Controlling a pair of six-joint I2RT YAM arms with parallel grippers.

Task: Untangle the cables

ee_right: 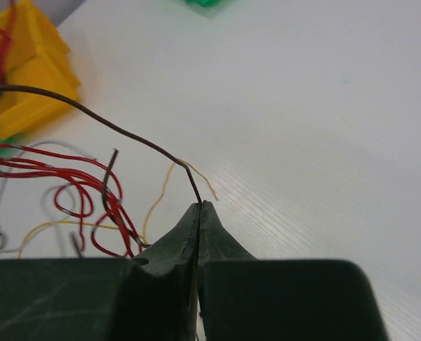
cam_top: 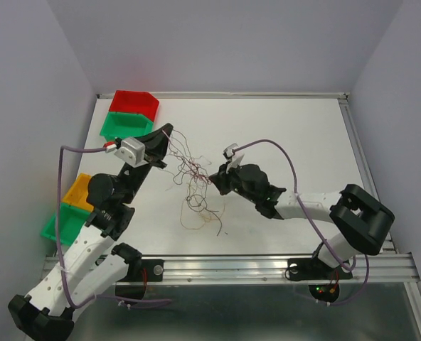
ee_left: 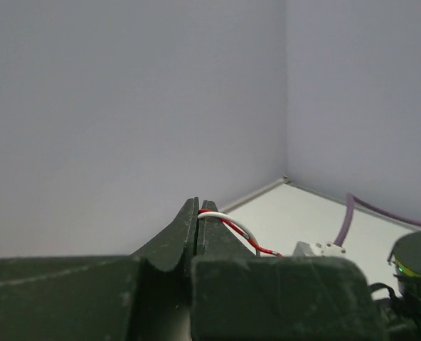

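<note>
The cables (cam_top: 193,177) are a tangle of hair-thin red, orange, yellow and whitish wires, stretched between my two grippers above the table's middle, with loops trailing down to the table. My left gripper (cam_top: 169,133) is raised at the tangle's upper left. It is shut on a red and a white wire (ee_left: 228,224) at its tips (ee_left: 198,206). My right gripper (cam_top: 215,175) is at the tangle's right side, low over the table. It is shut on a dark wire (ee_right: 125,135) at its tips (ee_right: 198,207). Red loops (ee_right: 75,185) hang to its left.
A red bin (cam_top: 136,102) and a green bin (cam_top: 127,125) stand at the table's back left. An orange bin (cam_top: 79,192) and another green bin (cam_top: 60,224) stand at the left edge. Purple arm cables (cam_top: 285,156) arc over the right arm.
</note>
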